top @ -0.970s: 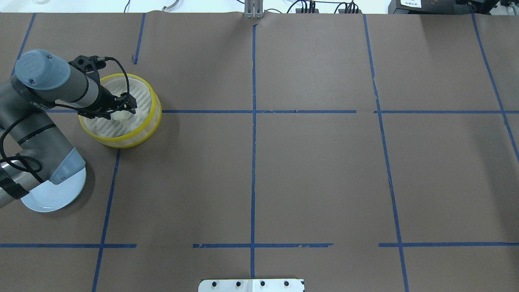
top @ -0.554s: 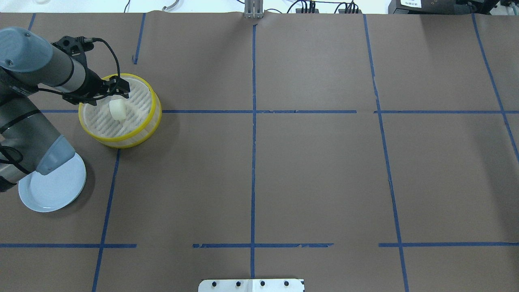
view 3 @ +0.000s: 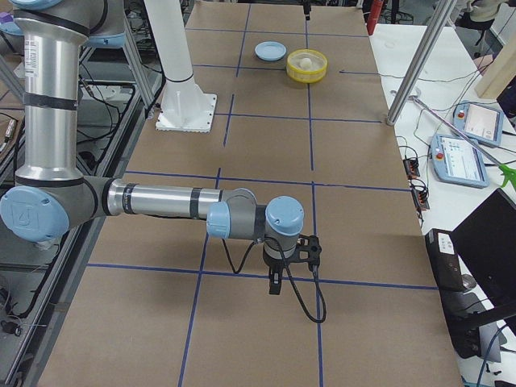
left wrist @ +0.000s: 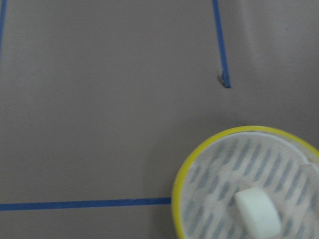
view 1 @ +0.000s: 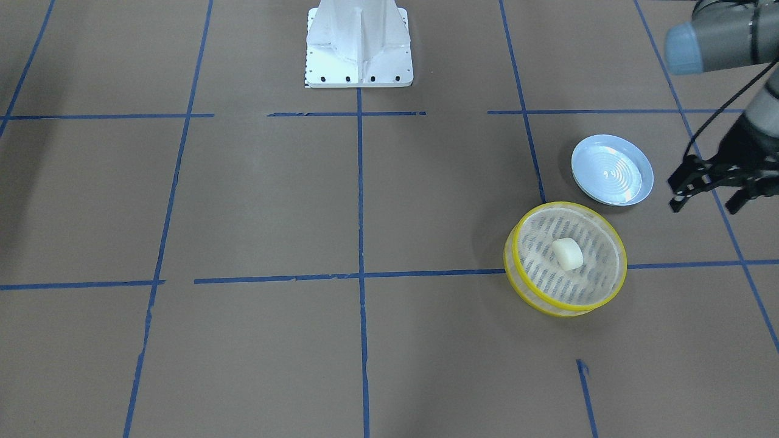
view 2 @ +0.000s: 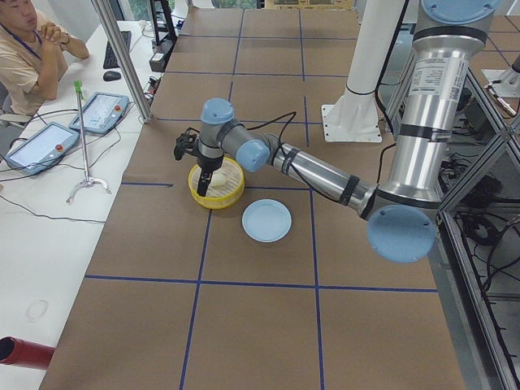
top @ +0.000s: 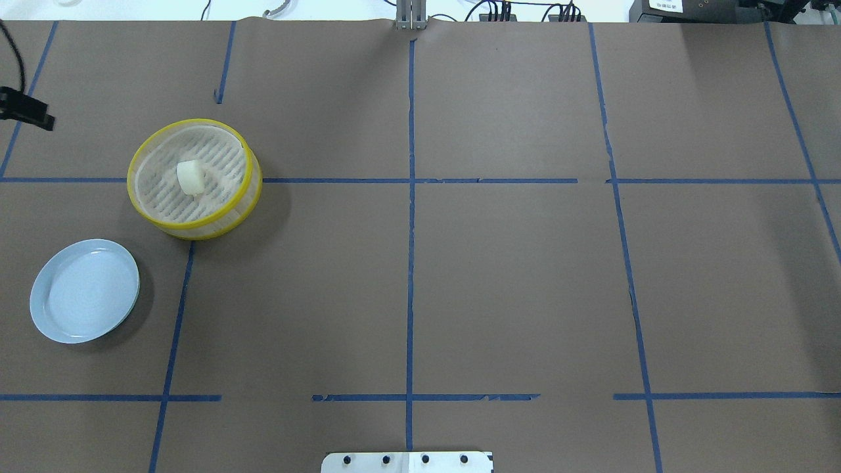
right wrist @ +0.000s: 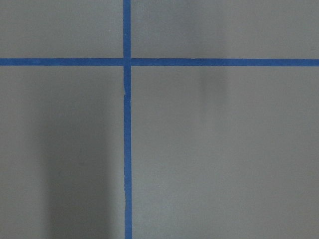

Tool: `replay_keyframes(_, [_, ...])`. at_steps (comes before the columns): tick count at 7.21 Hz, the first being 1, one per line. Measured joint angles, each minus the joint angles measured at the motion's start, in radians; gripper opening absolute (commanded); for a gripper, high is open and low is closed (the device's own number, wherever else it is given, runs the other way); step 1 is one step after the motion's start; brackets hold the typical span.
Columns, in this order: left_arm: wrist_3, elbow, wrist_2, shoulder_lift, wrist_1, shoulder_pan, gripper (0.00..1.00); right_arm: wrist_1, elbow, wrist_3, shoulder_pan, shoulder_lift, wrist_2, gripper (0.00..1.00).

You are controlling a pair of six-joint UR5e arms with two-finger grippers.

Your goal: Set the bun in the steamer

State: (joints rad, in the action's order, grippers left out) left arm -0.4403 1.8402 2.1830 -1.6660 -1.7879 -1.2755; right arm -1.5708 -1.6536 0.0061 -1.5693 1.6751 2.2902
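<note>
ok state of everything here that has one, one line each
bun: lying on the steamer's slotted floor, not held
steamer: upright, uncovered, holding the bun
plate: flat on the table, nothing on it
left tool: open, empty, off to the side of the steamer
right tool: above bare table far from the steamer, open

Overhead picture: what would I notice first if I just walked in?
The bright yellow-rimmed steamer on the left of the table, with a little white bun lying in its middle. Beside it, nearer the robot, sits a pale blue plate with nothing on it. In the front-facing view, the left gripper hangs open and empty off to the side.
</note>
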Motion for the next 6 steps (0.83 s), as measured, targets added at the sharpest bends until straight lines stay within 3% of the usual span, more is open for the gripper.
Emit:
replay_keyframes(3, [0.378, -0.035, 0.123, 0.168, 0.028, -0.228, 0.99, 0.0, 0.0, 0.0, 0.0, 0.0, 0.0, 1.0])
replay_keyframes(6, [0.566, -0.064, 0.137, 0.193, 0.28, -0.296, 1.0, 0.0, 0.0, 0.0, 0.0, 0.0, 0.0, 1.0])
